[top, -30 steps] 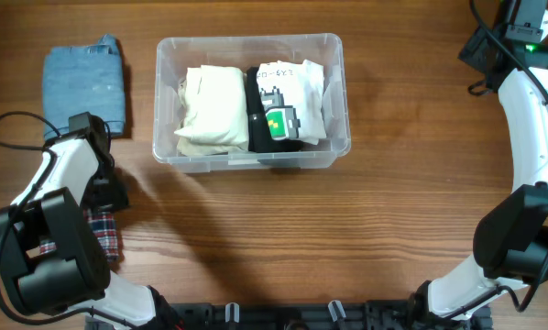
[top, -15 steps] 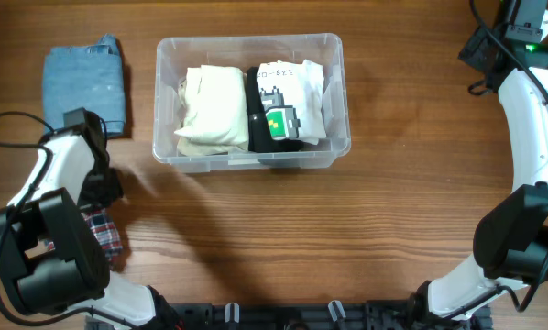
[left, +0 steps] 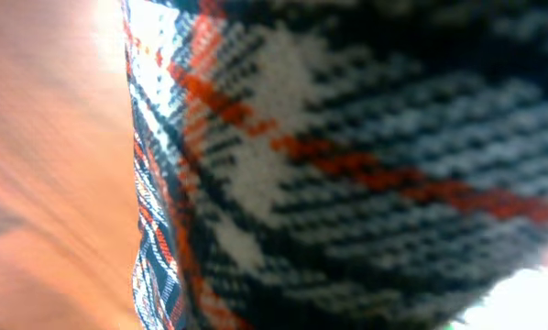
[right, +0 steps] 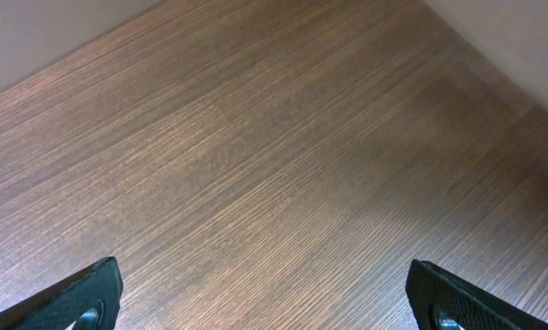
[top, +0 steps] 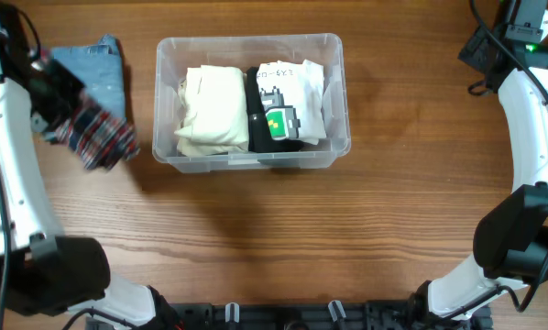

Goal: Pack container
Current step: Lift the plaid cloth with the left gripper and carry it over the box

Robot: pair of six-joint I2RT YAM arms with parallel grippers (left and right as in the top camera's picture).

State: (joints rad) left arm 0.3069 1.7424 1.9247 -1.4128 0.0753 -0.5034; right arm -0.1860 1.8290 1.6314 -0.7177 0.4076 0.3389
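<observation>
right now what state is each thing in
container, open, no lid, two folded garments inside
cream garment, folded, in container's left half
white printed garment, folded, in right half
plaid garment, bunched, held by left gripper
denim garment, folded on table, partly hidden
right gripper, open, empty

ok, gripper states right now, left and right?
Left gripper: shut on the plaid cloth.
Right gripper: open, holding nothing.
</observation>
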